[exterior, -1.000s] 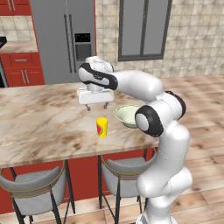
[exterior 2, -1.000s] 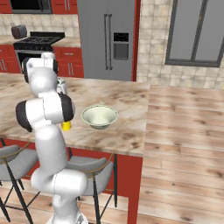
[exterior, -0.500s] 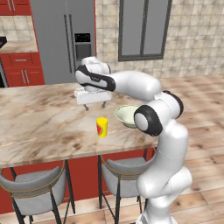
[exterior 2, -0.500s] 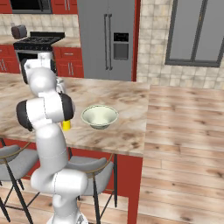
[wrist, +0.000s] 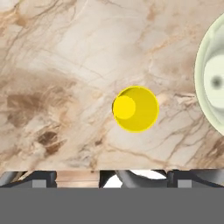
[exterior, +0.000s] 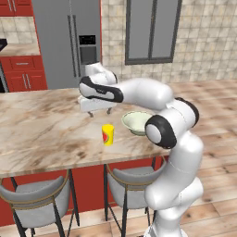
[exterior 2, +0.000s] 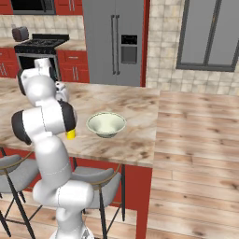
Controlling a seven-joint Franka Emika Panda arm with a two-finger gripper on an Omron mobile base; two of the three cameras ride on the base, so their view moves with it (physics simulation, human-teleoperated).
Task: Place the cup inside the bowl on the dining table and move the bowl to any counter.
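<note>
Tool (exterior: 99, 111) hangs wide open and empty above the cup (exterior: 108, 134), which stands beside the bowl (exterior: 137, 122) on the worktop (exterior: 41, 129).

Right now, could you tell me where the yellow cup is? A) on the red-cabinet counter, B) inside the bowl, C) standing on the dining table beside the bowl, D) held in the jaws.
C: the cup stands upright on the dining table, apart from the empty bowl, with the open gripper above it and holding nothing.
</note>
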